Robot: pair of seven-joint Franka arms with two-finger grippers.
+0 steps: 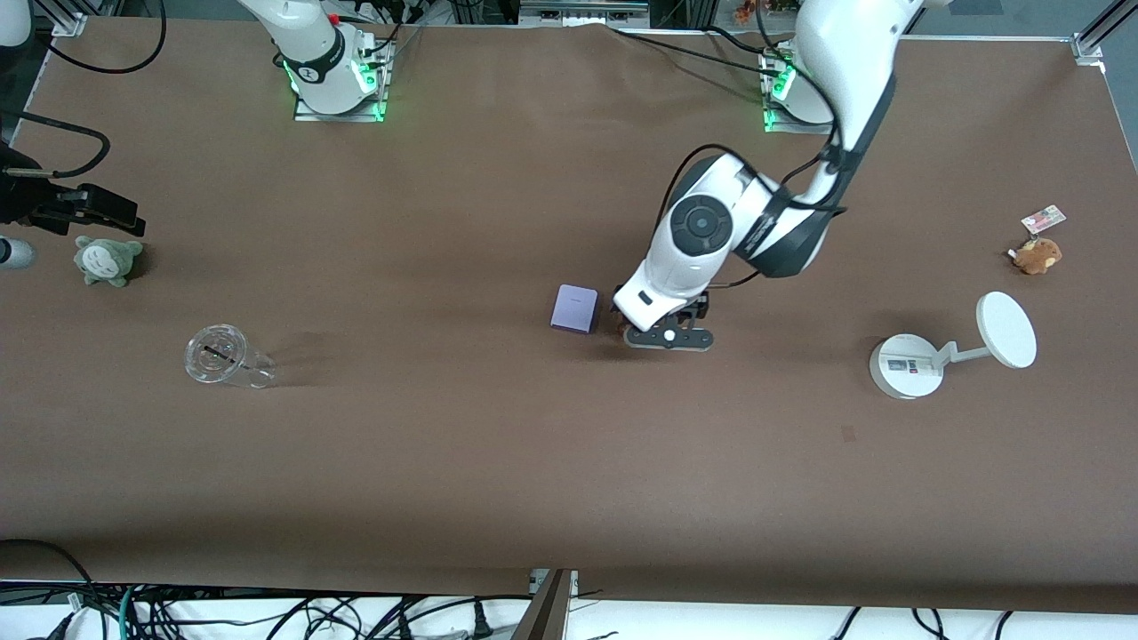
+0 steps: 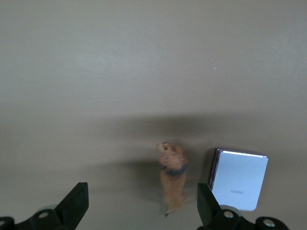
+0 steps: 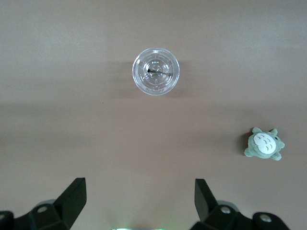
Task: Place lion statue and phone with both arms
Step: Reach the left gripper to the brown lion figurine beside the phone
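Over the lion statue (image 2: pixel 172 177), left claw (image 2: pixel 141 208) hangs spread.

**Glossy white arms, black joints, green-lit bases**

Both arms have glossy white rounded shells with black bands at the joints. The left arm's wrist bears a round dark grey cap with a central disc, and black cables loop along its links. Each base sits on a metal plate glowing green. The black two-finger left gripper (image 2: pixel 141 208) and black two-finger right gripper (image 3: pixel 140 203) have wedge-shaped fingertips and silver screws.
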